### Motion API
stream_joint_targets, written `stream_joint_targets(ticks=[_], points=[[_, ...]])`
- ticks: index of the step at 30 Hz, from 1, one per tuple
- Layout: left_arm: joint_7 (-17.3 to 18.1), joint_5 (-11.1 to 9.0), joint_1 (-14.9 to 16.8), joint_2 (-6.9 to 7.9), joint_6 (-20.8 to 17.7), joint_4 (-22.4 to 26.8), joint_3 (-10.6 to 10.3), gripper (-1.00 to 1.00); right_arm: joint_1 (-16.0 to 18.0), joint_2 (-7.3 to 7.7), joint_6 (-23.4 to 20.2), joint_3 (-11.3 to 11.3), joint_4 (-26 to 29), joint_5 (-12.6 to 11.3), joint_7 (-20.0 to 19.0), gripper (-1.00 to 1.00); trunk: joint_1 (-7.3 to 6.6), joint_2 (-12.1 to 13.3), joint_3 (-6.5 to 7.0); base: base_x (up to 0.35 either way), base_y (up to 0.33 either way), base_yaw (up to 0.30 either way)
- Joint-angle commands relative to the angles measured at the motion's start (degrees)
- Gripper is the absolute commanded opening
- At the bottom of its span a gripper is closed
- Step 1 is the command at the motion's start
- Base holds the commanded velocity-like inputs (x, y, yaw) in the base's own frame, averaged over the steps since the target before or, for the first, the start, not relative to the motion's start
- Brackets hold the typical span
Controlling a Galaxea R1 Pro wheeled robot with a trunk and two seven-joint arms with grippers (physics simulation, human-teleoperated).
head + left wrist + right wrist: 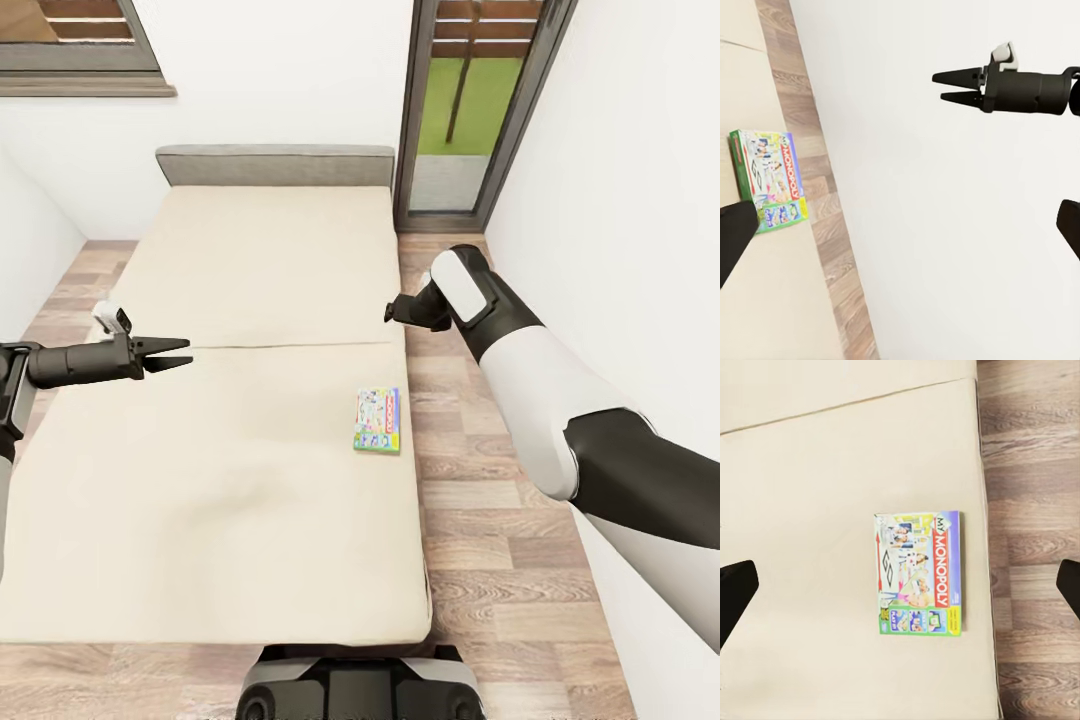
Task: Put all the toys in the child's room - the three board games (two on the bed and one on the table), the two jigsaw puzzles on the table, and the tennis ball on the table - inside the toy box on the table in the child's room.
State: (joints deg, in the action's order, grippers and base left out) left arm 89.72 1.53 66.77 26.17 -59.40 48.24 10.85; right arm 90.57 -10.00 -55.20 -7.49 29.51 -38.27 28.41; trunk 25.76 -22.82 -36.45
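One board game (377,420), a green-edged box with red Monopoly lettering, lies flat on the beige bed (250,270) near its right edge; it also appears in both wrist views (769,180) (919,574). My left gripper (185,355) hovers open over the bed's left side, well apart from the box. My right gripper (390,313) hangs open above the bed's right edge, beyond the box, and its dark fingertips (735,592) frame the game from above. The table, toy box, jigsaw puzzles and tennis ball are out of view.
A grey headboard (275,165) closes the bed's far end. A tall dark-framed glass door (470,110) stands behind it at the right. A narrow strip of wood floor (480,520) runs between bed and white wall (620,200). My base (360,690) is at the bed's foot.
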Motion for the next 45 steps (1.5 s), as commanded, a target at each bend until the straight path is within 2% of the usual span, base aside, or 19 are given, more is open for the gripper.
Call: stream_joint_targets(ticks=[1, 16, 45], points=[[0.3, 0.2, 0.0, 0.01, -0.6, 0.0, 0.0, 1.00, 0.1, 0.00, -0.1, -0.2, 0.0, -0.5, 0.5, 1.00, 0.03, -0.1, -0.17, 0.000, 0.083, 0.000], [0.3, 0.1, 0.0, 0.81, -0.6, 0.0, 0.1, 1.00, 0.1, 0.00, -0.2, -0.2, 0.0, -0.5, 0.4, 1.00, 0.03, -0.1, -1.59, 0.000, 0.016, 0.000], [0.3, 0.1, 0.1, 1.04, -0.6, 0.0, 0.2, 1.00, 0.1, 0.00, 0.0, -0.2, 0.0, -0.4, 0.4, 1.00, 0.03, -0.1, -4.33, 0.000, 0.048, 0.000]])
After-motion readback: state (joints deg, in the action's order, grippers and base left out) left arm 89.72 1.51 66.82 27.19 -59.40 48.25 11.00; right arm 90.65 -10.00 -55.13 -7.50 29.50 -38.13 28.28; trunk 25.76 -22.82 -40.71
